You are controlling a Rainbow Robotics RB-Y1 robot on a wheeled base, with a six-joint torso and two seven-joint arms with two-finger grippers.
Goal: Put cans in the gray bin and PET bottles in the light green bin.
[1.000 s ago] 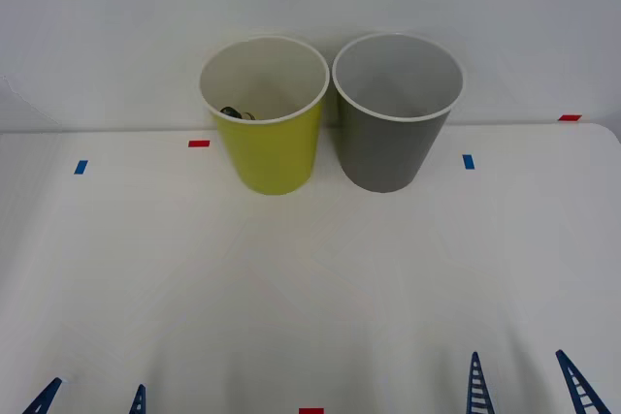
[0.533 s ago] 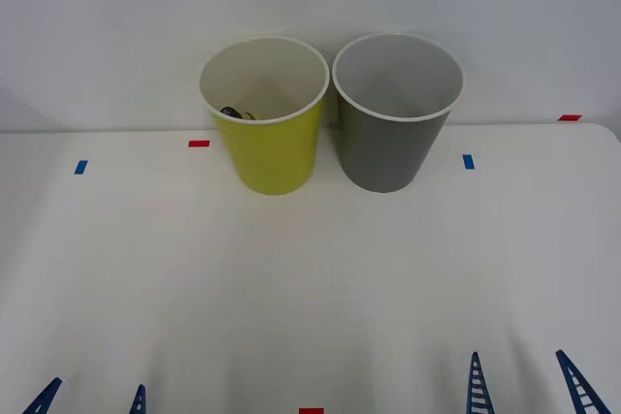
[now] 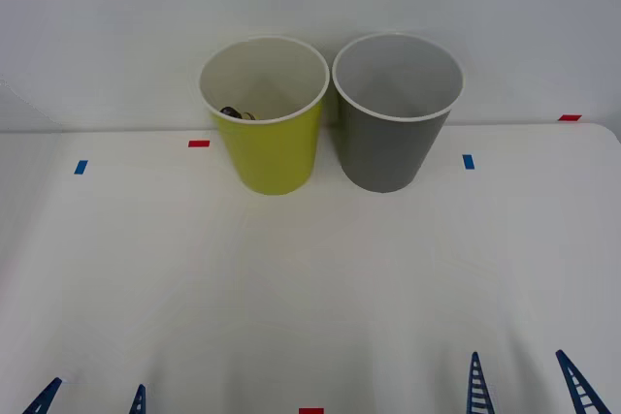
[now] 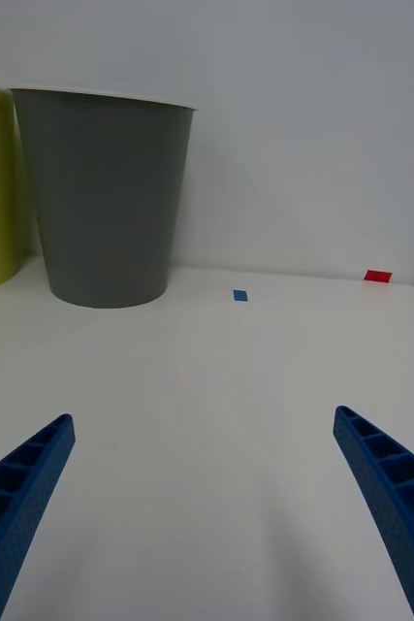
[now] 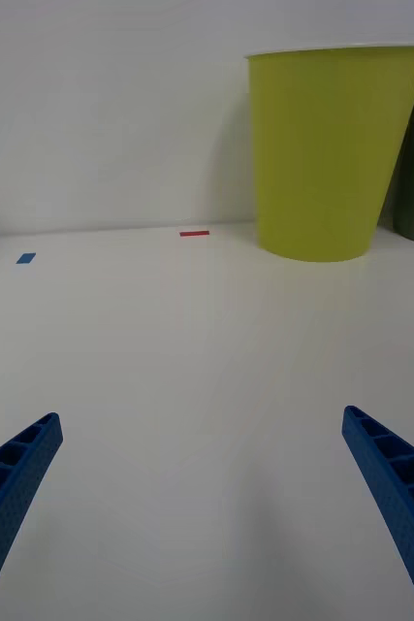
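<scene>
We see the light green bin (image 3: 265, 115) and the gray bin (image 3: 398, 111) standing upright side by side at the far edge of the white bench (image 3: 310, 278), the green one toward the left, the gray one toward the right, their rims nearly touching. Down inside the light green bin, against its near-left wall, a small dark cap and a bit of yellow show, which we take for the PET bottle (image 3: 236, 112); most of it is hidden by the bin's wall. The gray bin's pale inside shows nothing that we can make out.

Our left gripper (image 3: 92, 399) sits low at the near edge of the bench toward the left corner, fingers spread wide with nothing between them. Our right gripper (image 3: 529, 385) sits at the near edge toward the right, likewise wide and holding nothing. Both are well apart from the bins.

Small tape marks lie on the bench: a blue mark (image 3: 81, 167) and a red mark (image 3: 199, 143) left of the green bin, another blue mark (image 3: 469, 161) right of the gray bin.
</scene>
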